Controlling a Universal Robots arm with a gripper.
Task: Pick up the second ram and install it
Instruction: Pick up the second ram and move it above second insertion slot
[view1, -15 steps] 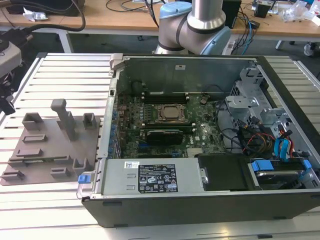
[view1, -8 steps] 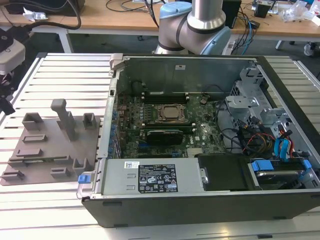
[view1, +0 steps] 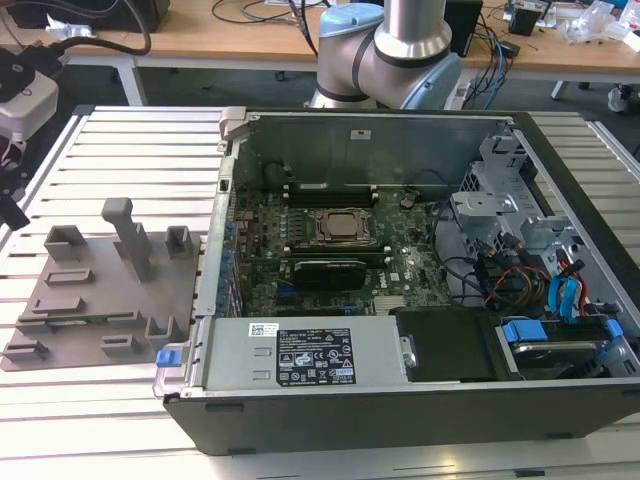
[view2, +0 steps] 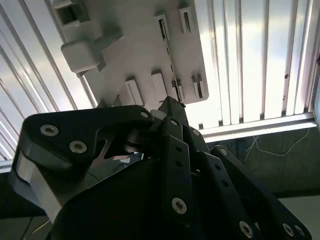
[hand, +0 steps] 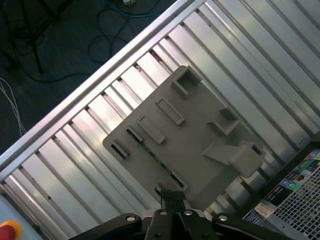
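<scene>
A: Where's the second ram (hand: 152, 156) sitting?
B: It's standing on edge in the grey tray (hand: 200, 150), well below the gripper (hand: 172, 192) tips. The gripper is hovering above, fingers pinched together, holding nothing.

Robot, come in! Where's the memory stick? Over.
Gripper over grey holder tray. Second ram on edge in tray, well below gripper. Nothing between them.

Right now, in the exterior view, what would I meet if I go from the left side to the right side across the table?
grey holder tray → green motherboard inside the open computer case → metal drive cage
</scene>
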